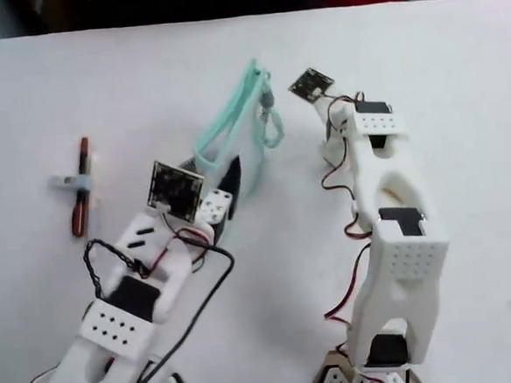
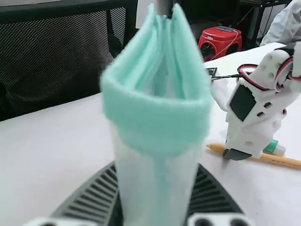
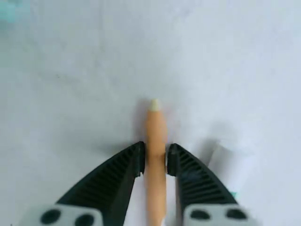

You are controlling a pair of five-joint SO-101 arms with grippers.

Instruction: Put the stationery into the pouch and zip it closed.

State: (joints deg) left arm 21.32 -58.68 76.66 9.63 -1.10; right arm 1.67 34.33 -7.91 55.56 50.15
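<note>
your right gripper [image 3: 155,157] seems clamped near the pencil [image 3: 155,125] end; it could pivot and miss the pouch [image 2: 157,108] that your left gripper [image 1: 223,192] pinches upright.

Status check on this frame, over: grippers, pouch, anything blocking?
Left gripper shut on pouch, upright, mouth open. Right gripper shut on orange pencil, flat on table. Red pen lies apart; nothing blocking.

Table [image 1: 458,72]: white, fills most of the frame.
Chair [image 2: 56,70]: black net back, upper left, behind the table.
Red box [image 2: 218,40]: upper right, far back.
</note>
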